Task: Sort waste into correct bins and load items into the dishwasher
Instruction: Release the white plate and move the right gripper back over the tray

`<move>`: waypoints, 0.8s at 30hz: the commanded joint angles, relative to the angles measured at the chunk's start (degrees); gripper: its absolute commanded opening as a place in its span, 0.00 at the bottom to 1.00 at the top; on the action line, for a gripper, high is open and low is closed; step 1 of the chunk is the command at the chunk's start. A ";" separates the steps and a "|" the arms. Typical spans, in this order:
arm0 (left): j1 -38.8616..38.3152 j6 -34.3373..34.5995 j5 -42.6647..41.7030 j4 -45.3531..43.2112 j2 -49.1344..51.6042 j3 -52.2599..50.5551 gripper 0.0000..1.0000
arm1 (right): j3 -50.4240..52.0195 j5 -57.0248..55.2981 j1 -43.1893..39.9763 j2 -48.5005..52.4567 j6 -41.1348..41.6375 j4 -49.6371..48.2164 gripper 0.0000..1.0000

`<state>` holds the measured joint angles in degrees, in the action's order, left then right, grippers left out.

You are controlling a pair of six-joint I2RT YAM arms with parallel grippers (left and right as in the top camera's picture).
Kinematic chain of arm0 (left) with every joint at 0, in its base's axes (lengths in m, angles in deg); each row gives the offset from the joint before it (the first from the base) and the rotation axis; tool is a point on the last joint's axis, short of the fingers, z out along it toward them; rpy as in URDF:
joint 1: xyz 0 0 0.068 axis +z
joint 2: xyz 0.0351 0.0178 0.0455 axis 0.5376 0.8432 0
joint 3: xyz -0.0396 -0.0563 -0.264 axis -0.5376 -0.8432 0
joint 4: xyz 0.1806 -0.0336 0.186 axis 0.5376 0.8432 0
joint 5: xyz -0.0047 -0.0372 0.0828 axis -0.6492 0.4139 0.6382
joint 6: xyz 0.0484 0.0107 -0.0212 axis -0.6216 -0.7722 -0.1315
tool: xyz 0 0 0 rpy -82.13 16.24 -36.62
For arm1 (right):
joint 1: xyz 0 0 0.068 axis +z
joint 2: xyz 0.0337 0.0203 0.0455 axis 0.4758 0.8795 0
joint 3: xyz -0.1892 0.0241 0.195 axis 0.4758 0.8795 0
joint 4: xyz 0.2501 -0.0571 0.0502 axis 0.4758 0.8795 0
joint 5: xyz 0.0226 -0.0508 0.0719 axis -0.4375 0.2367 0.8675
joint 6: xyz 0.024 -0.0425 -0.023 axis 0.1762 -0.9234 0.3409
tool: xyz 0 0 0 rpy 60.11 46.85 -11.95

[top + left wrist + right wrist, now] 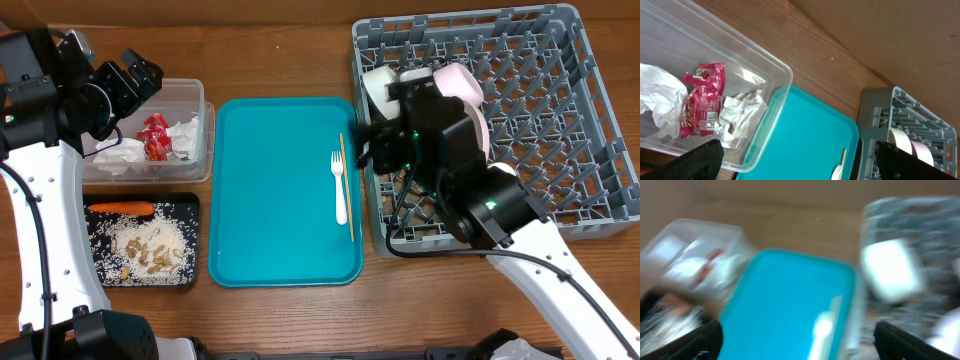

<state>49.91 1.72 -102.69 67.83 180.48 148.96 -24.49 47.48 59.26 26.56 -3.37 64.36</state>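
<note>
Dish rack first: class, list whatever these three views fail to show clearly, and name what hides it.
1. Overhead: the right arm covers most dishes in the dish rack; no count possible.
2. Right wrist: motion blur smears the fork and a white dish.
3. Left wrist: the bottom edge cuts off the wooden stick.

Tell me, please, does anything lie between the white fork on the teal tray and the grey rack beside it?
Yes. The thin wooden stick lies alongside the fork, between it and the rack. The rack's left wall also rises there, with the right gripper above it.
</note>
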 commanded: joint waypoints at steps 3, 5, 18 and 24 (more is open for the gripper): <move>0.22 0.52 -0.87 -0.07 -1.16 1.22 1.00 | 0.28 24.57 0.33 3.91 3.96 0.70 1.00; 0.22 0.52 -0.85 -0.04 -1.16 1.22 1.00 | 0.28 27.10 0.39 5.84 3.93 0.72 1.00; 0.22 0.52 -0.87 -0.04 -1.16 1.22 0.99 | 0.28 9.62 9.70 22.08 4.00 0.85 0.50; 0.22 0.52 -0.87 -0.04 -1.16 1.22 1.00 | 0.28 -5.44 13.31 27.26 9.38 0.63 0.37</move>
<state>49.91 1.72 -102.69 67.83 180.48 148.96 -24.49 53.27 71.77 51.87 2.66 65.12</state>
